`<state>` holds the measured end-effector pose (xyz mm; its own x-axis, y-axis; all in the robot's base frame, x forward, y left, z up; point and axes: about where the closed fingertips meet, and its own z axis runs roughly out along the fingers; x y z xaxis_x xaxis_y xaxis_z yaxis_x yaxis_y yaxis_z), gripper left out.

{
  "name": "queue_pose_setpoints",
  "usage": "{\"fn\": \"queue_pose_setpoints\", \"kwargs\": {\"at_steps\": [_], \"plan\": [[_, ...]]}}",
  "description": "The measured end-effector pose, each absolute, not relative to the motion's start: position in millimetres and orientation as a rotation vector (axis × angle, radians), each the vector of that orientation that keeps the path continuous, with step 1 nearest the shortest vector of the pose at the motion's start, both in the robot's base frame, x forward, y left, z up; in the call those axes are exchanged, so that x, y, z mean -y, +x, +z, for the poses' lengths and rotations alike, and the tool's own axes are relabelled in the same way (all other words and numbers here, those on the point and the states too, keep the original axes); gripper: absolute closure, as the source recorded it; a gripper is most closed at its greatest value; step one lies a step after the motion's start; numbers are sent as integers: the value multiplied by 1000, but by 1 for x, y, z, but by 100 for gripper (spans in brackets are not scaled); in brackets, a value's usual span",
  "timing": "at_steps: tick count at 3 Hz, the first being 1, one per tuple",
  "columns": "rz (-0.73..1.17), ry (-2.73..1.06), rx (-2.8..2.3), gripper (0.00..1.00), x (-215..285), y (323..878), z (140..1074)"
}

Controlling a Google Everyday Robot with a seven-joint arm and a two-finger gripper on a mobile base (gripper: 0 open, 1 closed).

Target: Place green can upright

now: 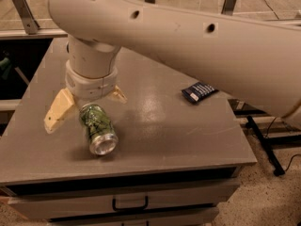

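1 end effector [87,113] over 1 can [98,128]; 1 packet [199,91].

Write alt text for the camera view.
A green can lies on its side on a grey table, the open end effector above its far end, one finger either side. A dark packet lies to the right.
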<state>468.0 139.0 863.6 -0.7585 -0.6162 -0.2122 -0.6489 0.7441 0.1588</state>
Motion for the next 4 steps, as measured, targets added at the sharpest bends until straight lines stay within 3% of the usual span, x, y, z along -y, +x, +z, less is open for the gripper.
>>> {"fn": "queue_pose_setpoints", "kwargs": {"at_steps": [1, 4], "plan": [[280, -1012, -2810, 16, -150, 467, 853], [183, -1049, -2734, 87, -146, 490, 856]]}}
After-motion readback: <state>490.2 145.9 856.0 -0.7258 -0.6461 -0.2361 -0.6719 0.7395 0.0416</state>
